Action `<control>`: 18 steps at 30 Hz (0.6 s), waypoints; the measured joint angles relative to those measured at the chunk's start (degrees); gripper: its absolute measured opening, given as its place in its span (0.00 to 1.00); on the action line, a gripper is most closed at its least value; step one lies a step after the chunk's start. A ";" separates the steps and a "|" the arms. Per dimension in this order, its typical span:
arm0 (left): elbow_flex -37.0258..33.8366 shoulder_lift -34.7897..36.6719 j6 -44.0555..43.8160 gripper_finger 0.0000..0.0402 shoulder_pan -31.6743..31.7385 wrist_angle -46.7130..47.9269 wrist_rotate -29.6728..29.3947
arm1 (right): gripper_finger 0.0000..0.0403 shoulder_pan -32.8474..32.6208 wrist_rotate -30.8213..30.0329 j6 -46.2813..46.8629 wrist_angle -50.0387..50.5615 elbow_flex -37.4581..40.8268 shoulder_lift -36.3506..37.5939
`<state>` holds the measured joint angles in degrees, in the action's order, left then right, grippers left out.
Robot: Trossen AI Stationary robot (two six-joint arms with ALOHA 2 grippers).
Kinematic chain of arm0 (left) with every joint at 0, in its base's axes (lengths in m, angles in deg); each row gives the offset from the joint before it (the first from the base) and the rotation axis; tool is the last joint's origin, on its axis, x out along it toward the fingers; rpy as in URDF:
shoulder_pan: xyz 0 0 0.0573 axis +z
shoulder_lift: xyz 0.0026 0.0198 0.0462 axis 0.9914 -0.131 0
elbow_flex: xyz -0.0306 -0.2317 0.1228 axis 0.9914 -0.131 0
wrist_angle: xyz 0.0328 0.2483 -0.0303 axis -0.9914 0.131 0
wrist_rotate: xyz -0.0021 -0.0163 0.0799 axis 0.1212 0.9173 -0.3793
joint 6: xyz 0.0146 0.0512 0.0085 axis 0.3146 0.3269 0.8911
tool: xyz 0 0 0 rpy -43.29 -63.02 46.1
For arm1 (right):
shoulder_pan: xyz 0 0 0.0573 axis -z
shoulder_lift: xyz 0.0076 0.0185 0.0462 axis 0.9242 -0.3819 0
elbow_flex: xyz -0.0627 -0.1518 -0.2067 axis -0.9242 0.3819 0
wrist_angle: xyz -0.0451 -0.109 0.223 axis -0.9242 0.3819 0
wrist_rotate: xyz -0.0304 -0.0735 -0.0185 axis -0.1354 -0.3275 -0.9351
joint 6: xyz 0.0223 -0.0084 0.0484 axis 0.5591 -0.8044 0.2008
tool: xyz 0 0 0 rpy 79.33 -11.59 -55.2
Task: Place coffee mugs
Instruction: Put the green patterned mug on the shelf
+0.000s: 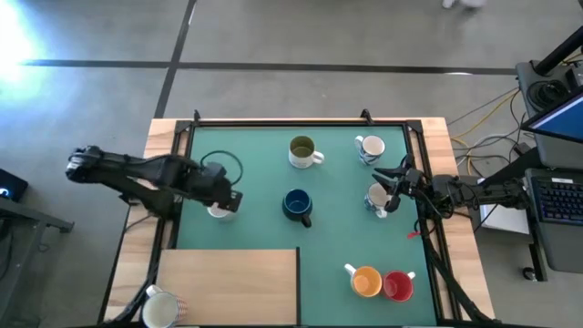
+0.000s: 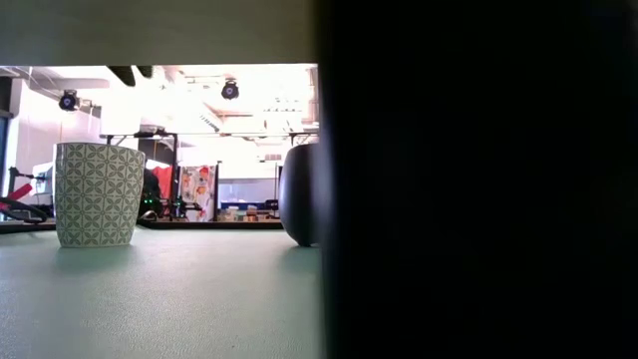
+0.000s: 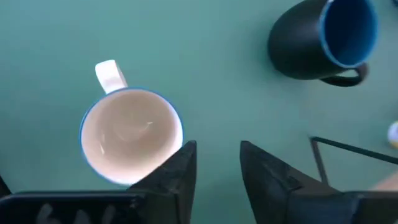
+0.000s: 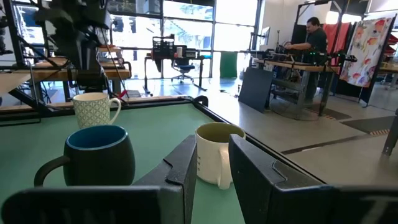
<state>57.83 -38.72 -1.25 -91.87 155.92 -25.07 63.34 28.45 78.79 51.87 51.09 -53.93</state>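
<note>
A white patterned coffee mug (image 3: 130, 134) stands upright on the green mat (image 1: 255, 173) at the left, its handle (image 3: 110, 74) pointing away. My left gripper (image 3: 217, 158) hangs open just above it and slightly to one side, with nothing between the fingers; it also shows above the mug (image 4: 93, 109) in the right wrist view. The dark blue mug (image 1: 296, 205) stands mid-table and the olive mug (image 1: 302, 152) farther back. My right gripper (image 4: 214, 171) waits open and level at the right edge, over another white mug (image 1: 378, 196).
A white mug (image 1: 369, 148) stands at the far right, and the orange mug (image 1: 366, 281) and red mug (image 1: 398, 286) at the near right. A wooden board (image 1: 228, 287) covers the near left, with a white mug (image 1: 159, 308) beside it. A black frame (image 1: 301, 123) rims the mat.
</note>
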 joint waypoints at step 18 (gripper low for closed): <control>-0.47 -16.39 0.92 0.43 4.10 -0.24 6.58 | 0.20 0.00 -0.02 0.02 -0.02 0.00 0.00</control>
<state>57.36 -55.11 -0.33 -87.77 155.68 -18.48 63.34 28.43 78.81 51.85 51.09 -53.93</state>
